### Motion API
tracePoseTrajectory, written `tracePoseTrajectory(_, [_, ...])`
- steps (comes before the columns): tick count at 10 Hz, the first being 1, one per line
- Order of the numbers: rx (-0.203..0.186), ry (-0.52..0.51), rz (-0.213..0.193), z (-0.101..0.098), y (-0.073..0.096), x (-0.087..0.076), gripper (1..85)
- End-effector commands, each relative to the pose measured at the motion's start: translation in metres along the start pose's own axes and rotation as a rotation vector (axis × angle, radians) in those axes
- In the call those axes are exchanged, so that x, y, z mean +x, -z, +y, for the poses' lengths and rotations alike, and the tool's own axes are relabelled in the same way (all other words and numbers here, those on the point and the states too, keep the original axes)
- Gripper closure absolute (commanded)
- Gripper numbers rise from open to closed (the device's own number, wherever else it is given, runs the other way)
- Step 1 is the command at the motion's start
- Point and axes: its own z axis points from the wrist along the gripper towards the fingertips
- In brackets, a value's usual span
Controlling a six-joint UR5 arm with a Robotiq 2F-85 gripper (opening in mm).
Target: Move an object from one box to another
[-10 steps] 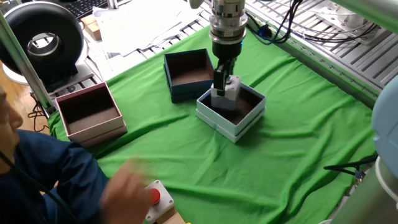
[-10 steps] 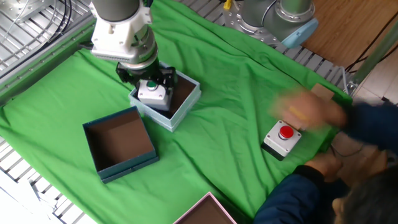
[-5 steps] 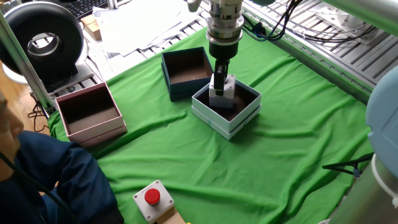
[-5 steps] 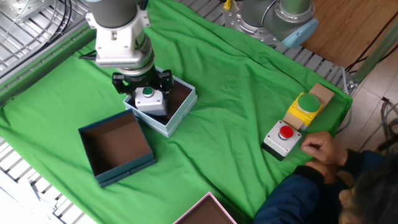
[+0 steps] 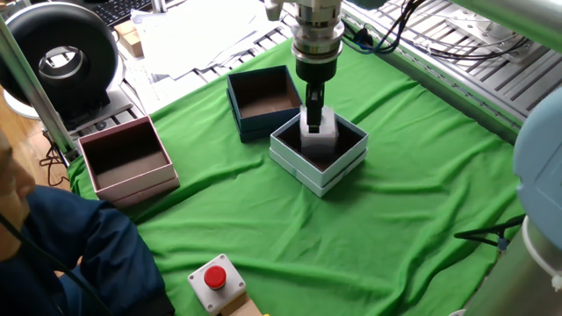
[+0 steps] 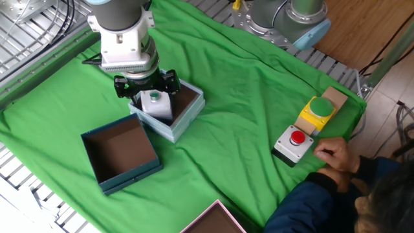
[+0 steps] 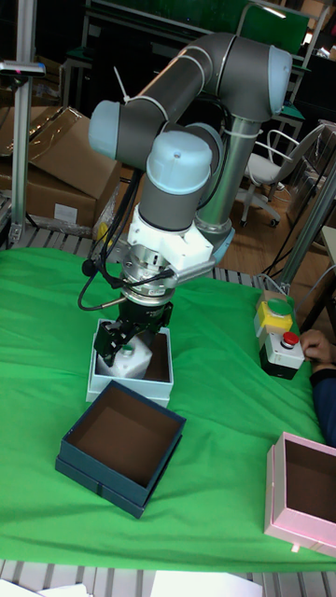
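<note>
Two fingers of your gripper [image 6: 153,102] were pinched on the green-button switch [image 6: 155,104], which hung inside the pale box [image 6: 187,110] directly below; the teal box [image 6: 121,153] sat beside it.

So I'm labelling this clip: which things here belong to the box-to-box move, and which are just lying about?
Part of the job:
green-button switch
pincer, shut on the switch
pale blue-white box
dark teal box

Lying about:
pink box
red-button switch
yellow unit with green cap

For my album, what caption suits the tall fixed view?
Gripper holds green-button switch over pale box; teal box empty.
</note>
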Motion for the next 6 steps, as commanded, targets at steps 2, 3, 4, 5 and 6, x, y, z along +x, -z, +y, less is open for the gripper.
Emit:
tracePoseTrajectory(2, [-0.076, -0.052, -0.003, 0.016, 0.006, 0.000, 19.7])
tracePoseTrajectory(3, [-0.157, -0.193, 0.028, 0.040, 0.018, 0.000, 68.3])
tracePoseTrajectory(4, [-0.106, -0.275, 0.104, 0.033, 0.037, 0.009, 84.7])
tracePoseTrajectory(5, [-0.046, -0.297, 0.187, 0.026, 0.069, 0.019, 84.7])
tracePoseTrajectory(6, [-0.014, -0.358, 0.161, 0.026, 0.094, 0.005, 84.7])
